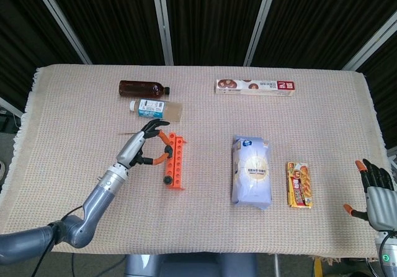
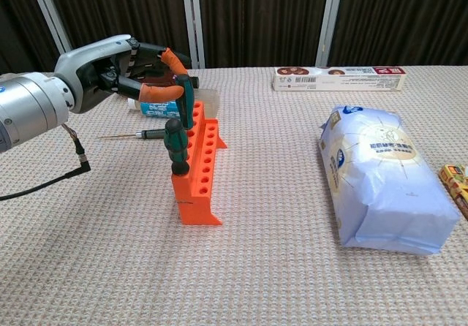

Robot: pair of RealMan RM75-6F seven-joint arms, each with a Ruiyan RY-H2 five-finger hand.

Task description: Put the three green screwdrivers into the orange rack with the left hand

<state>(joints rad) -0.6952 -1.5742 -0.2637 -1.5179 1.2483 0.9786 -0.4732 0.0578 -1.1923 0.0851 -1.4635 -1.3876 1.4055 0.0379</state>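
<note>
My left hand (image 2: 121,74) pinches a green screwdriver (image 2: 186,101) by its handle, held upright over the far half of the orange rack (image 2: 199,176). Its tip is hidden behind the rack's top bar, so I cannot tell whether it sits in a hole. A second green screwdriver (image 2: 175,145) stands in the rack's near end. The third (image 2: 142,134) lies flat on the cloth left of the rack. In the head view the left hand (image 1: 142,145) is just left of the rack (image 1: 175,163). My right hand (image 1: 375,193) hovers over the table's near right corner, fingers spread, holding nothing.
A brown bottle (image 1: 142,89) and a clear bottle with a blue label (image 1: 155,107) lie behind the rack. A long snack box (image 1: 254,86) is at the back, a blue-white bag (image 1: 251,170) in the middle, a small snack pack (image 1: 298,184) to its right.
</note>
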